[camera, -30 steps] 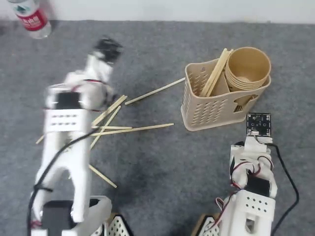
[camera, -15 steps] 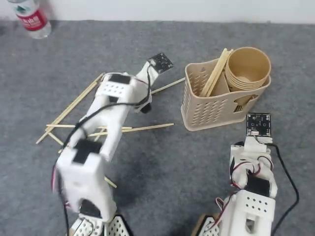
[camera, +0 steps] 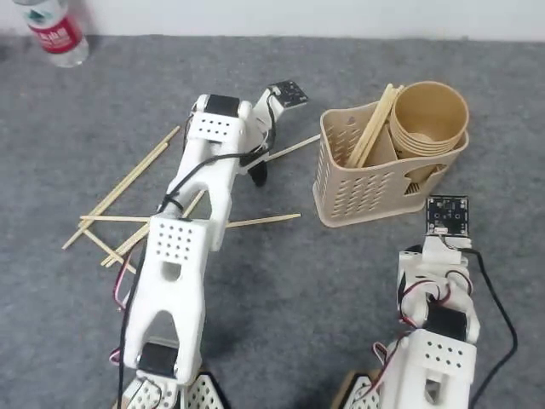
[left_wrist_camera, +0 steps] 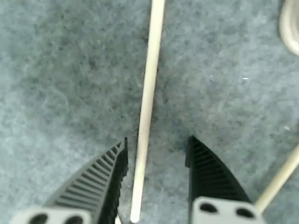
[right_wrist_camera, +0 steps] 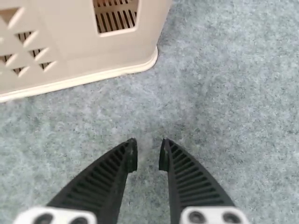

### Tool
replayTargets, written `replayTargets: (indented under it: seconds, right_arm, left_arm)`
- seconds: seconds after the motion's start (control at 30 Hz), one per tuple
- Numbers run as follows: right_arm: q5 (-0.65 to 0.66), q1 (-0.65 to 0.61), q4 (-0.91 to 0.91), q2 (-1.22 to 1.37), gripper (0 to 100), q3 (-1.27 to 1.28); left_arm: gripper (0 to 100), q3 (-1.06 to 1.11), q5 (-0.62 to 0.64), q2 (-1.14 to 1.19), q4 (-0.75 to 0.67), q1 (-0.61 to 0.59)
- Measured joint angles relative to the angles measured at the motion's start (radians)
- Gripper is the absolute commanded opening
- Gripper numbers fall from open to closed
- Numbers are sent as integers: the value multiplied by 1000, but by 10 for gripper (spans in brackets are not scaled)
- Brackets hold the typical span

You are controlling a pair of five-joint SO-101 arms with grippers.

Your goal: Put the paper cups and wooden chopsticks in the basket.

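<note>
Left fingers point(left_wrist_camera: 108, 173) spread wide, nothing gripped. In the left wrist view the left gripper point(left_wrist_camera: 156, 141) straddles one chopstick point(left_wrist_camera: 147, 102) lying flat on the grey carpet point(left_wrist_camera: 60, 70). The stick runs lengthwise through the gap, closer to one finger; I can't tell if it touches. A second stick point(left_wrist_camera: 280, 179) cuts across a corner.

Right wrist view: right gripper point(right_wrist_camera: 147, 154) drawn to a narrow gap, nothing in it, tips low over the carpet just short of the basket point(right_wrist_camera: 79, 56) wall.

High view: left arm point(camera: 183, 256) stretched long toward the basket point(camera: 375, 192), wrist bent down, its gripper point(camera: 258, 173) over the end of the straddled chopstick point(camera: 294, 146) that lies farther from the basket. The stick's other end nearly reaches the basket's side. Right arm point(camera: 434, 341) folded back on itself, wrist just beside the basket.

Counts: one basket. Inside it, one nested stack of paper cups point(camera: 430, 115), several rims, number I can't tell. At least two chopsticks point(camera: 373, 128) lean beside the cups. Outside it: the straddled one, one single stick point(camera: 264, 220) near the basket's base, and a loose scatter point(camera: 119, 192) well away from the basket. About five there, with the arm covering some. One bottle point(camera: 53, 32) far from the basket.
</note>
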Motion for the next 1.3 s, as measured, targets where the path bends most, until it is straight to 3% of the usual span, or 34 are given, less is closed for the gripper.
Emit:
replayTargets:
  seconds: [0.17, 0.3, 0.53, 0.97, 1.2, 1.3]
  right_arm:
    - [0, 3, 0, 0, 97, 0]
    - [0, 2, 0, 0, 97, 0]
    - [0, 0, 0, 0, 97, 0]
    - [0, 2, 0, 0, 97, 0]
    - [0, 2, 0, 0, 97, 0]
    - [0, 2, 0, 0, 97, 0]
  left_arm:
    - [15, -367, -35, 203, 183, 0]
    - [11, -551, -95, 308, 250, 31]
    - [9, -594, -100, 321, 252, 35]
    - [11, -591, 23, -153, 241, -3]
    - [10, -615, 44, -324, 241, 66]
    - [10, -617, 150, -442, 241, 109]
